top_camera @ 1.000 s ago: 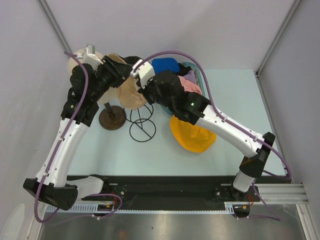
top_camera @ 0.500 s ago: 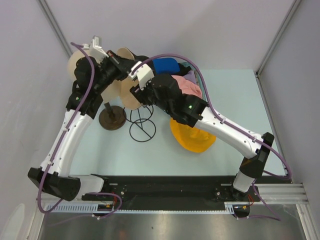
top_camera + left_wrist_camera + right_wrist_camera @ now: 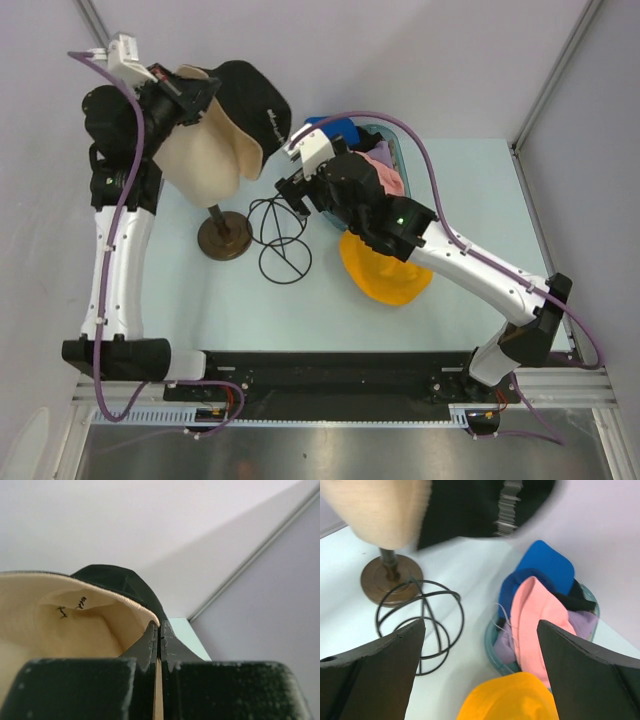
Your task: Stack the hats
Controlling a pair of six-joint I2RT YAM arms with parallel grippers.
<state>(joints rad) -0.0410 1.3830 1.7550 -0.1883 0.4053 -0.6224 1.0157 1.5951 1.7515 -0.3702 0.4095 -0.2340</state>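
My left gripper (image 3: 190, 95) (image 3: 159, 626) is raised at the back left, shut on the rim of a black hat with a tan inside (image 3: 205, 150) (image 3: 65, 625). The hat's black outside has white lettering. It hangs above the brown stand base (image 3: 225, 237). My right gripper (image 3: 290, 185) (image 3: 481, 624) is open and holds nothing, over the table between the wire stand (image 3: 280, 235) and the orange hat (image 3: 385, 270) (image 3: 515, 697). Pink (image 3: 380, 178) (image 3: 535, 620), blue (image 3: 335, 130) (image 3: 545, 565) and lavender (image 3: 582, 622) hats lie in a teal basin (image 3: 492, 650).
The bare wire stand (image 3: 420, 625) and the brown base (image 3: 390, 580) with its pole stand left of centre. Whether a mannequin head sits under the black hat I cannot tell. Walls close in the back and both sides.
The left gripper shut on the black hat and rose up and to the left, carrying it away from the right gripper. The right gripper opened and drew back.
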